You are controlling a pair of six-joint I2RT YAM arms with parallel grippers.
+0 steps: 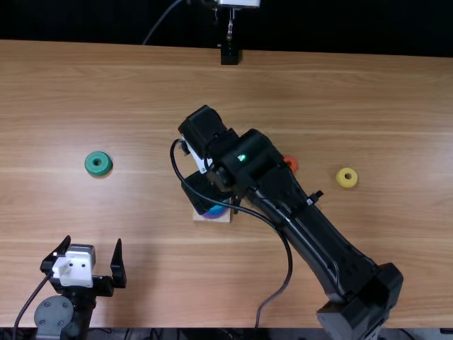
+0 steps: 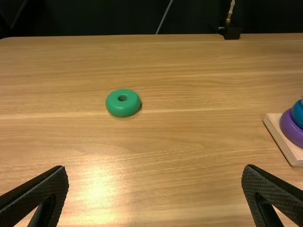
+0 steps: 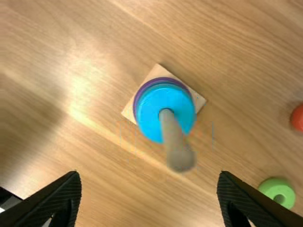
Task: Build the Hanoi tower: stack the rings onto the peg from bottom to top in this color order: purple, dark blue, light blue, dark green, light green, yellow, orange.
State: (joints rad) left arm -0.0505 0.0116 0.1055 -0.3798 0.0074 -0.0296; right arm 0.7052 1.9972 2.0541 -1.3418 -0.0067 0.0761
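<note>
"How was the dark green ring (image 2: 123, 109) best placed?"

"The right fingers (image 3: 60, 195), spread and empty, needed to clear the peg (image 3: 175, 142); the left fingers (image 2: 42, 189), also spread, had to lower it level."

"How did it look?"

"Squat, smooth; it lay on the counter (image 2: 165, 146), left of the peg."

Right arm (image 1: 322, 241) stretched diagonally from lower right to frame centre; right gripper (image 1: 202, 193) pointed downward, open. Left gripper (image 1: 93, 241) lay lower left, likewise open.
</note>
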